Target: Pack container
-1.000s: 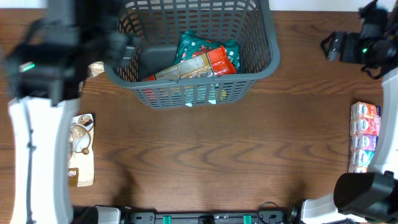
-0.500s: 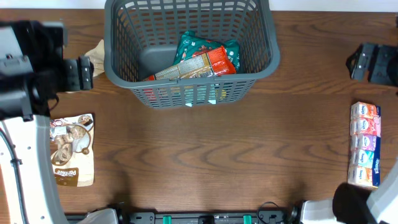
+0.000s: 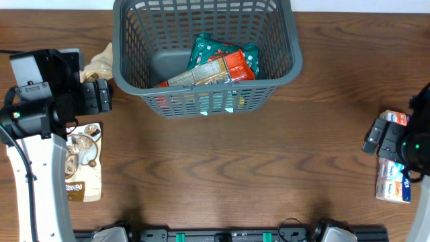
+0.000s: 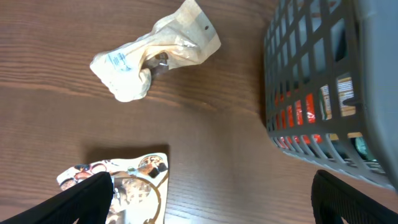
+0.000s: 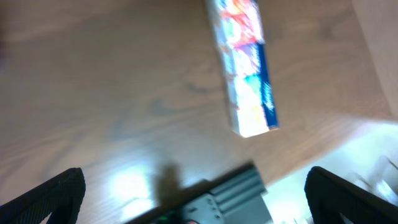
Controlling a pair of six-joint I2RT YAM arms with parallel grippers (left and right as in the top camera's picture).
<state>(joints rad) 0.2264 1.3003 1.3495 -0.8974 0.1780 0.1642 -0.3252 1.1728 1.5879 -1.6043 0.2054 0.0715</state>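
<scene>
The dark grey lattice container (image 3: 201,101) stands at the back centre. It holds a green packet (image 3: 222,50) and a red and tan packet (image 3: 215,70). Its side also shows in the left wrist view (image 4: 311,93). My left gripper (image 3: 101,96) is open and empty, just left of the container. It is above bare wood (image 4: 211,199), between a crumpled tan bag (image 4: 155,53) and a brown cookie packet (image 4: 124,186). My right gripper (image 3: 376,138) is open and empty (image 5: 196,193). It hovers beside a strip of tissue packs (image 5: 245,74).
The cookie packet (image 3: 84,165) lies flat at the left edge. The crumpled bag (image 3: 101,64) lies a little left of the container. The tissue strip (image 3: 396,168) lies near the table's right edge, partly under the right arm. The right wrist view is blurred.
The left arm has come down and toward the front, beside the container. The right arm has swung from the back right corner down over the tissue strip. Nothing on the table moved.
</scene>
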